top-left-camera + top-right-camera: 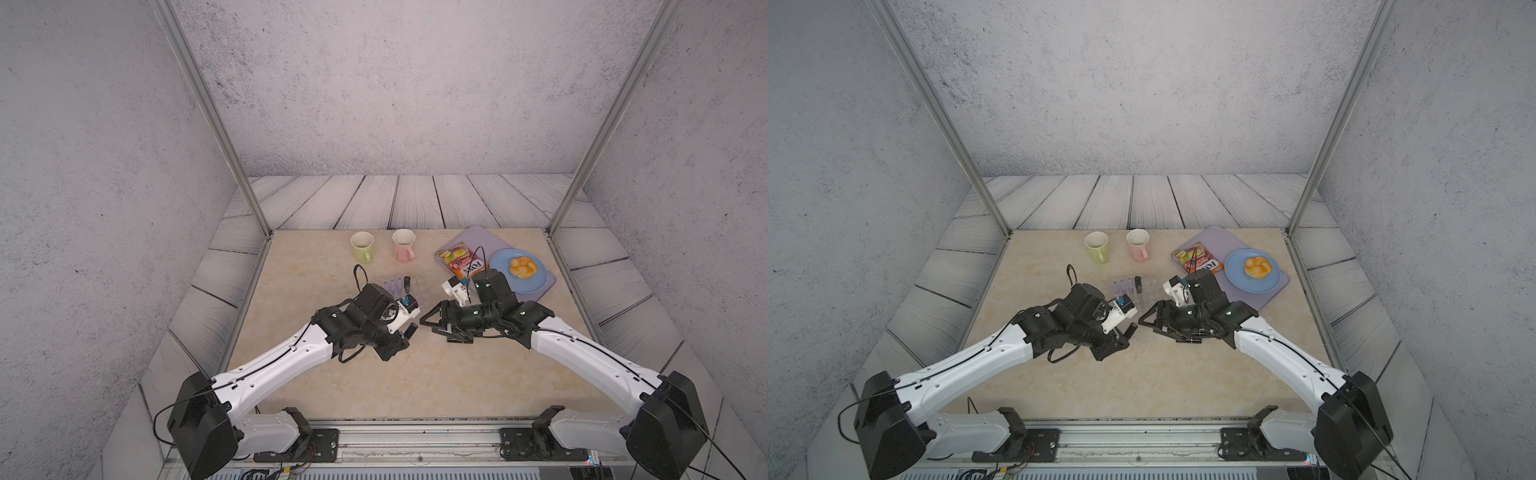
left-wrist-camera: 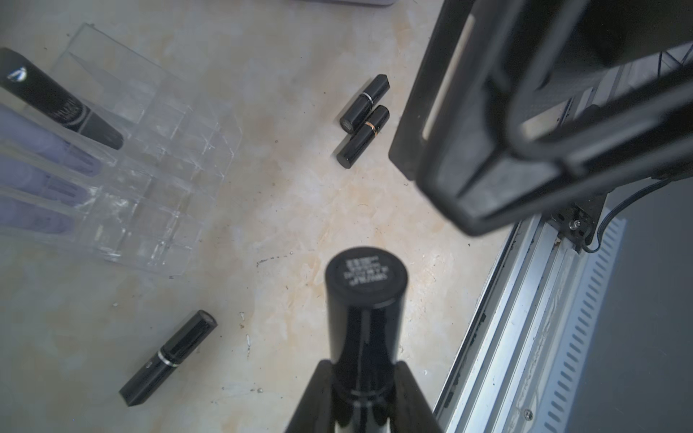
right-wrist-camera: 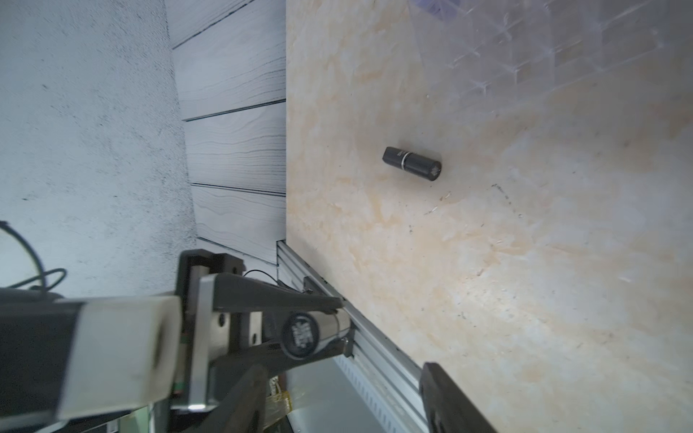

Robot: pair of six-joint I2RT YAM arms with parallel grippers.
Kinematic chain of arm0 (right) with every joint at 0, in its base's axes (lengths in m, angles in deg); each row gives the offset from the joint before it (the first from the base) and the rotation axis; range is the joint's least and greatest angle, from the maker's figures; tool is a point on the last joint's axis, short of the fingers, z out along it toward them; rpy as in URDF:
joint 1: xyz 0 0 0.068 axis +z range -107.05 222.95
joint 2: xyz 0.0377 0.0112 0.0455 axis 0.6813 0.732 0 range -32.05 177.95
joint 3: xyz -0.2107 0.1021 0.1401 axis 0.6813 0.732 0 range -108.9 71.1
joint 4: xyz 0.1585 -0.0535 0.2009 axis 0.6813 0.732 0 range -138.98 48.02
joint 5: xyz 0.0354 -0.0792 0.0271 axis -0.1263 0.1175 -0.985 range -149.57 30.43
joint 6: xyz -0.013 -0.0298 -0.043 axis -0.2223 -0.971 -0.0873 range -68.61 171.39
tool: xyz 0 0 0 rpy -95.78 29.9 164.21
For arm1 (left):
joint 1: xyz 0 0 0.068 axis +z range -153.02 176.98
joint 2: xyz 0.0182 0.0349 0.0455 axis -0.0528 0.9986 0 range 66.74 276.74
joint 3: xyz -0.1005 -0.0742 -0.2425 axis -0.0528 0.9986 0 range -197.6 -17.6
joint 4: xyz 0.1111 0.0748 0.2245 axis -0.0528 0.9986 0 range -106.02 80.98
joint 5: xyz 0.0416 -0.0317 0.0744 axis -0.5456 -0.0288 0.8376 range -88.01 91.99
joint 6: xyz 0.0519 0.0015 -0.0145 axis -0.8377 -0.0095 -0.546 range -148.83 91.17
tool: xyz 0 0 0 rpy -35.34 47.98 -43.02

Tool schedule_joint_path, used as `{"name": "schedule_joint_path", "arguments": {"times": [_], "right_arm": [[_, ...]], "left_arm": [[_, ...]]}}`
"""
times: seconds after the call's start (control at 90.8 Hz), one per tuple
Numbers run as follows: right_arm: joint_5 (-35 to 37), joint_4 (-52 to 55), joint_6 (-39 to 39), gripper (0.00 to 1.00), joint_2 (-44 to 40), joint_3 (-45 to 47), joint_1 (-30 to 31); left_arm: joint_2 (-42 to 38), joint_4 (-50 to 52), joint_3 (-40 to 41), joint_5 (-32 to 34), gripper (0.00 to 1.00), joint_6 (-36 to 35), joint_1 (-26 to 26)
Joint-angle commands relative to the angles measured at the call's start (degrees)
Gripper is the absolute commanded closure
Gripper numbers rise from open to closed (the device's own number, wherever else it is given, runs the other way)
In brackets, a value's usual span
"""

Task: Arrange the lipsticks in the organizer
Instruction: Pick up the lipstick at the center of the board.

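The left gripper (image 2: 362,390) is pinching a black lipstick (image 2: 365,300) by its lower end, its labelled cap pointing away from the jaws. It is near the clear organizer (image 2: 157,176), which sits mid-table and holds three lilac lipsticks (image 2: 45,168) and a slotted black tube (image 2: 63,105) along one edge. The right gripper (image 1: 432,325) is spread and empty, facing the left one from just beside it. On the marble-look tabletop (image 2: 281,210) lie a pair of black tubes (image 2: 360,138), apparently touching, and a lone black tube (image 2: 168,358) well apart from them.
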Motion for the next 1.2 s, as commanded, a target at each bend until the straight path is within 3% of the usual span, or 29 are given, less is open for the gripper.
{"name": "schedule_joint_path", "arguments": {"times": [0.0, 0.286, 0.528, 0.716, 0.749, 0.87, 0.969, 1.024, 1.112, 1.189], "right_arm": [[-2.61, 0.04, 0.51, 0.37, 1.07, -1.93, 0.96], [-1.17, -0.42, 0.63, 0.47, 6.36, -4.33, 4.07], [-0.84, -2.84, 3.70, 0.73, 7.73, -2.67, 4.26], [0.12, -10.62, 9.30, 0.85, 7.75, 0.19, 4.16], [0.46, -12.66, 10.48, 0.87, 7.41, 1.04, 3.98], [2.38, -24.06, 17.16, 0.93, 4.56, 7.47, 1.21], [3.89, -36.36, 23.31, 0.95, 2.89, 13.38, -1.10], [5.59, -45.85, 27.96, 0.96, 2.77, 16.65, -1.35], [8.34, -62.32, 35.72, 0.96, 4.59, 21.17, -1.32], [11.17, -75.53, 41.91, 0.96, 7.50, 24.19, -1.23]], "left_arm": [[-0.15, 1.19, -1.76, -1.57, 0.89, -1.46, -0.17], [0.35, 1.53, -3.19, -2.24, 0.89, -1.38, -0.78], [0.96, 2.80, -3.89, 0.25, 0.88, -0.59, -0.85], [-0.17, 3.25, -5.49, -1.87, 0.74, 3.77, -0.82], [-0.59, 3.45, -5.78, -1.93, 0.64, 5.07, -0.79], [-3.42, 5.74, -6.23, 0.82, 0.43, 13.79, 2.06], [-7.83, -0.72, -0.86, -7.43, 0.21, 27.06, 10.73], [-10.44, -8.47, 3.85, -11.17, 0.19, 36.23, 14.15], [-12.48, -20.71, 9.99, -13.27, 0.21, 48.48, 14.86], [-11.85, -28.52, 12.95, -15.44, 0.24, 54.64, 14.86]]}}
